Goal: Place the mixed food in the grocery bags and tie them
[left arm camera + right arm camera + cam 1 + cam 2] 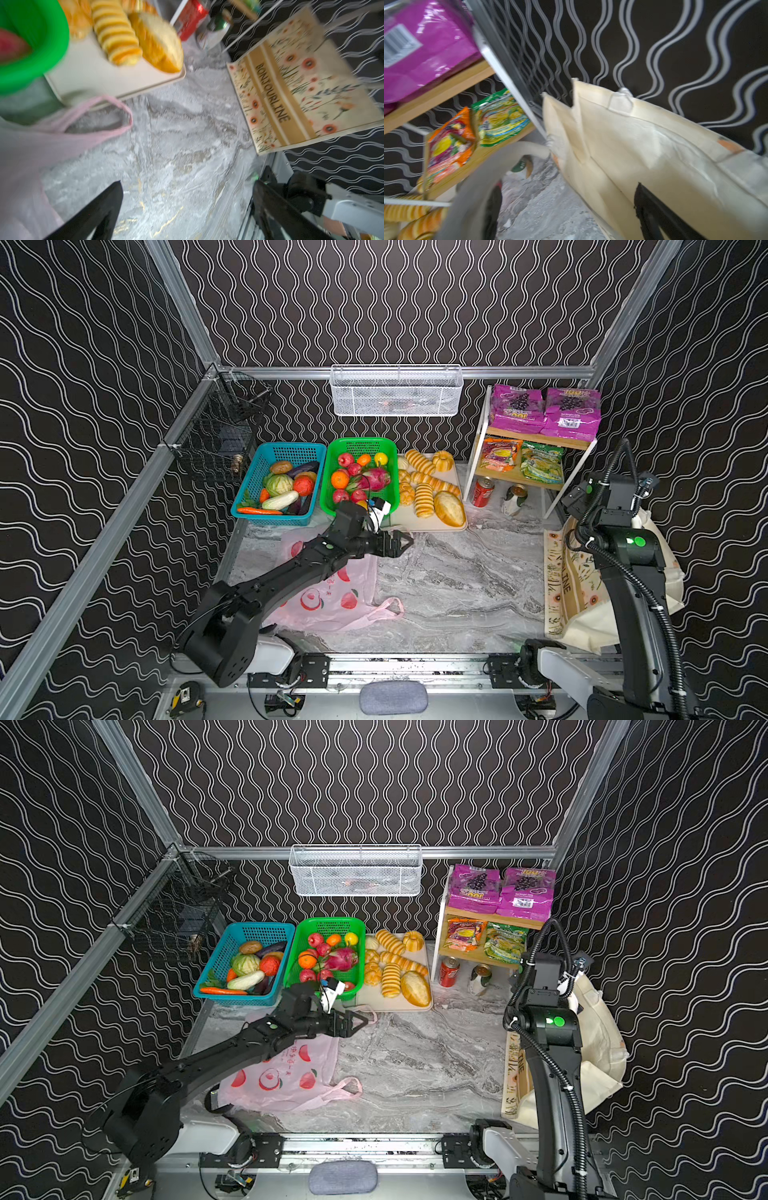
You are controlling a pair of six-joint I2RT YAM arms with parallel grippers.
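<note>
The left arm is covering the middle of the pink plastic bag (332, 601), so only its far corner and near half are showing in both top views. The bag is lying flat on the marble table (449, 580), left of centre, with its 2 handles (390, 608) pointing right, toward the table's middle. The left gripper (402, 542) is hanging just beside the farther handle (129, 118), its jaws standing wide with nothing between them. The left wrist camera is also blocking the near corner of the green basket (360, 441). In that basket the dragon fruit (376, 479) is lying on its side among small round fruits (340, 480), its long axis running across the basket.

The right arm is hiding much of the cream tote (571, 593). The tote is standing at the table's right edge, its long side running front to back and its printed face looking toward the centre. The right gripper (568, 186) is hiding behind its own wrist in both top views. In its blurred wrist view the 2 fingers (648, 207) are standing well apart by the tote's top edge, gripping nothing, and a pale handle (481, 172) is crossing in front of 1 of them. The red soda can (482, 492) is standing upright under the shelf rack (536, 439), 2 purple packets (517, 410) are lying on its top, and the orange snack bag (500, 454) is sitting on the lower shelf.
</note>
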